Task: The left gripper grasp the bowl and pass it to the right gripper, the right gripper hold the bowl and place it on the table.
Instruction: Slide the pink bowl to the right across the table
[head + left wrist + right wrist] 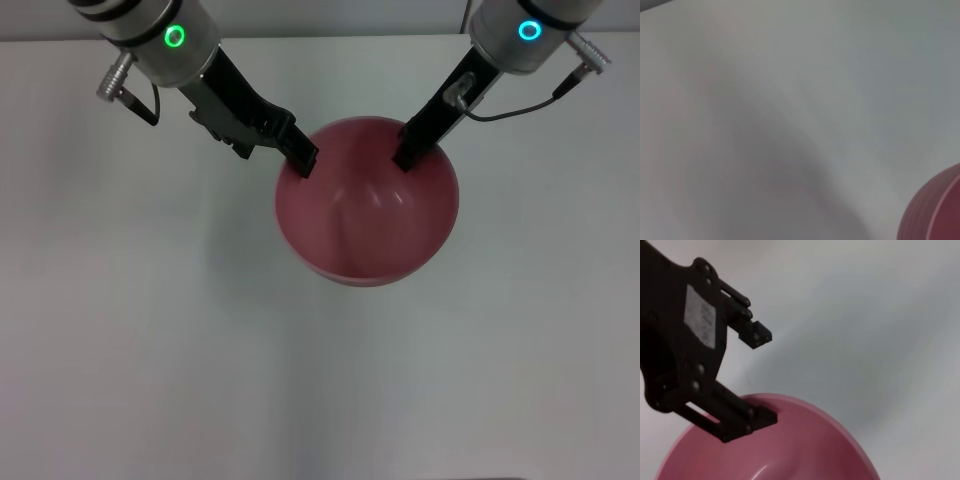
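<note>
The pink bowl [368, 205] hangs above the white table [120, 330], between both arms. My left gripper [301, 160], on the green-ringed arm, is at the bowl's left rim. In the right wrist view this left gripper [757, 377] stands open across the rim of the bowl [805, 445]: one toothed finger [758, 335] is well clear outside, the other finger [752, 421] lies over the rim. My right gripper [405, 156], on the cyan-ringed arm, is shut on the far right rim. An edge of the bowl [935, 212] shows in the left wrist view.
Bare white tabletop spreads all around and below the bowl, with only a soft shadow [250, 300] beneath it. A thin dark cable [520, 108] loops beside the right arm.
</note>
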### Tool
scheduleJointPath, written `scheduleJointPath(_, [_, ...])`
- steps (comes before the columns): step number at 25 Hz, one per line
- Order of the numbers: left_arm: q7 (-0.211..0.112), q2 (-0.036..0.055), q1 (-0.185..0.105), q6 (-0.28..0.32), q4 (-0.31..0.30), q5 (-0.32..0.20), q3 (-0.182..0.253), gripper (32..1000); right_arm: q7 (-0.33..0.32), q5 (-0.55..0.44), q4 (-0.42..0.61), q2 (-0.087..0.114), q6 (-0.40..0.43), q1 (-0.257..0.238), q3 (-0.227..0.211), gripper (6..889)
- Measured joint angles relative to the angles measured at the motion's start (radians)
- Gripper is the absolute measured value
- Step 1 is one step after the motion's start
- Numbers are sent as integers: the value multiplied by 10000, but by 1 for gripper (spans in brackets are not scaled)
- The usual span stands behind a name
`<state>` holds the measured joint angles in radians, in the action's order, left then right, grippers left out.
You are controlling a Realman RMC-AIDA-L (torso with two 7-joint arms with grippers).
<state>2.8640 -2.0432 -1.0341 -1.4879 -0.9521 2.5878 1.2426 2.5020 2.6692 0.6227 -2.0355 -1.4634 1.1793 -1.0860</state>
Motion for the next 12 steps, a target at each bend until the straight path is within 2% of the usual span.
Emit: scheduleJointPath(12, [21, 12, 28, -247, -179, 14, -17, 857, 33, 2, -21, 53, 65, -155, 0, 62])
